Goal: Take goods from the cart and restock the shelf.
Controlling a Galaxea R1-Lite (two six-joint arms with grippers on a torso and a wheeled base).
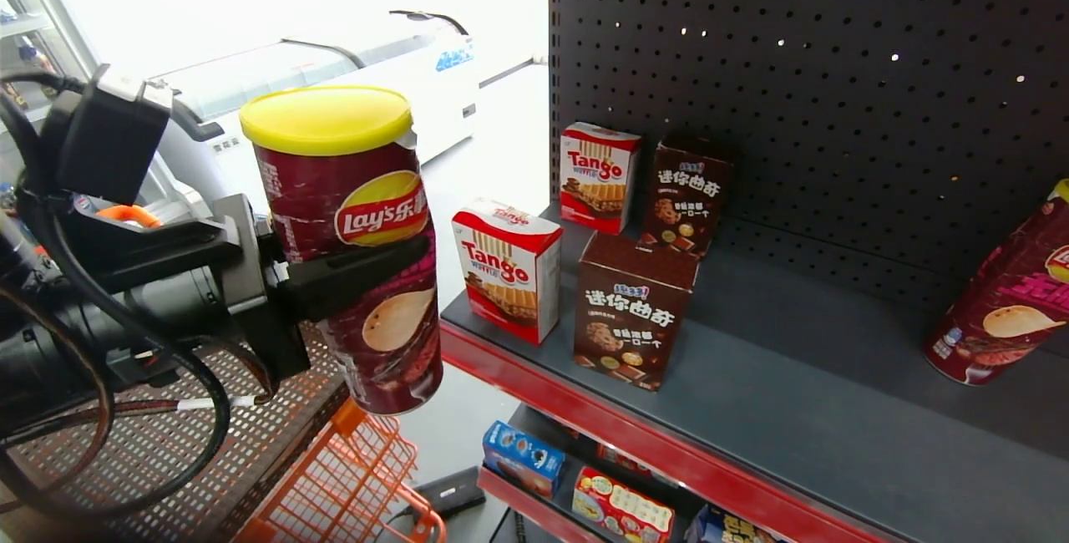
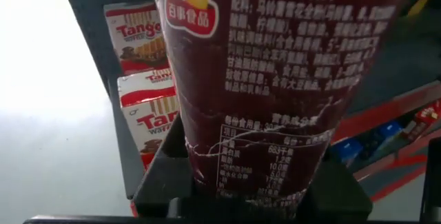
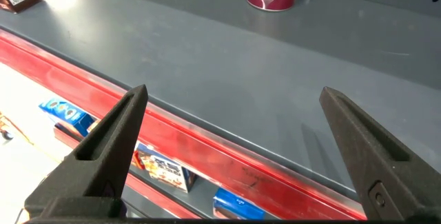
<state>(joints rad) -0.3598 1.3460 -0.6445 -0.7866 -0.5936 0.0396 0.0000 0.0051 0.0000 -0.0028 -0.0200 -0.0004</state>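
Your left gripper [image 1: 349, 274] clamps the chips can [image 1: 347, 184] above the cart [image 1: 355, 480] — your right gripper [image 3: 234, 96] stands wide apart over the shelf [image 3: 227, 65] front edge.

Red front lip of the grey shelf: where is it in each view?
Head: red lip runs diagonally, centre to lower right, under the boxes.
Left wrist: lip beyond the chip can the left claw grips.
Right wrist: lip crosses behind the open right claw.
Shared landmark: blue box on the shelf below.
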